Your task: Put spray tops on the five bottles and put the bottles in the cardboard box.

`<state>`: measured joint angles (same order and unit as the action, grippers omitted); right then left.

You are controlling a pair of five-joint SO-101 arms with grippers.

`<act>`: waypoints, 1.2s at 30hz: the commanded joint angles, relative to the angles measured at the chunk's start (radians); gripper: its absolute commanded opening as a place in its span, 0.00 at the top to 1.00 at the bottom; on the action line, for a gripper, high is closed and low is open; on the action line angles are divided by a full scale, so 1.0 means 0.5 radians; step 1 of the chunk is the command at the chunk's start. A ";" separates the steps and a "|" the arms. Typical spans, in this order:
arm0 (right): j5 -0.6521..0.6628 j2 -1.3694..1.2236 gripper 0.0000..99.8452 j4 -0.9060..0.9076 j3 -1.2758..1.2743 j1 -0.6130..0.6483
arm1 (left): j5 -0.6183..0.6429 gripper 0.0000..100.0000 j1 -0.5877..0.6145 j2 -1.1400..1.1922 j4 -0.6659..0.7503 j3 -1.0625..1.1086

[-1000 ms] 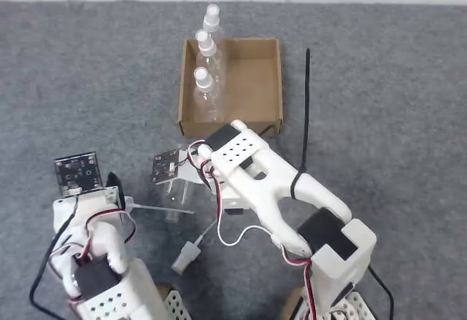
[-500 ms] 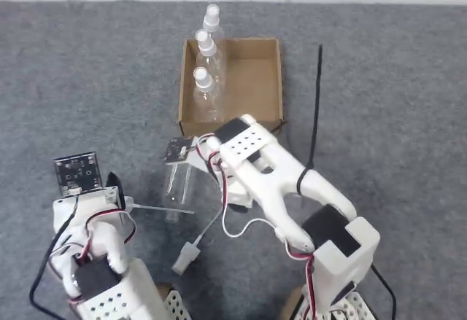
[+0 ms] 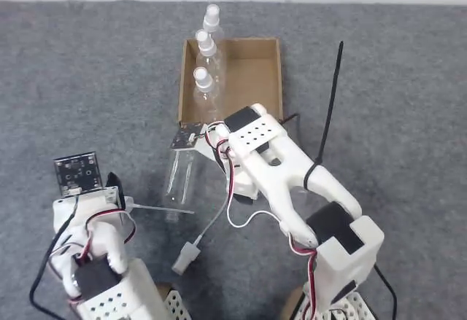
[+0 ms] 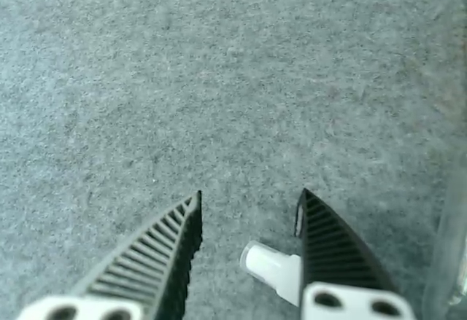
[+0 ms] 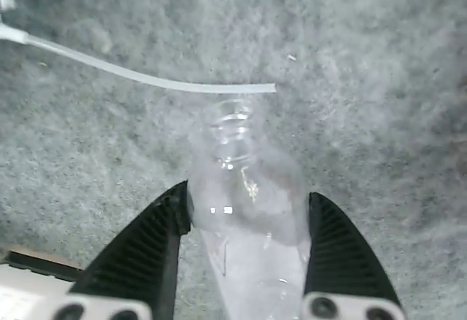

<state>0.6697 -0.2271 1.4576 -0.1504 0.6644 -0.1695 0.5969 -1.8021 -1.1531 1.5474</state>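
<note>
I've got a grey-carpeted table (image 3: 87, 79) w/ the cardboard box (image 3: 252, 79) mid-surface, toward the far edge. Three capped bottles stand inside it. A loose spray top (image 3: 186, 256) lies nr the front edge.

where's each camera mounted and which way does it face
High view: fixed above the table, looking down on the grey mat, cardboard box and both arms.
Left wrist view: on the left wrist, facing the mat past the left gripper, a white spray top beside it.
Right wrist view: on the right wrist, facing the mat past the right gripper, which clamps a clear bottle near a tube.
Shared: high and right wrist views both show that bottle and tube.
</note>
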 commanded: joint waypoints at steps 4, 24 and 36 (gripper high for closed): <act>-0.012 0.158 0.87 -0.032 0.104 -0.020 | 0.009 0.80 -0.003 -0.043 0.000 -0.008; 0.264 0.155 0.74 -0.143 -0.107 0.044 | 0.009 0.80 -0.006 -0.043 -0.006 -0.008; 0.264 0.155 0.74 -0.354 -0.215 0.044 | 0.009 0.80 -0.003 -0.043 -0.006 -0.008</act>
<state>0.7864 -0.2271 1.2996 -0.2654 0.6797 -0.1695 0.5969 -1.8021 -1.1531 1.5474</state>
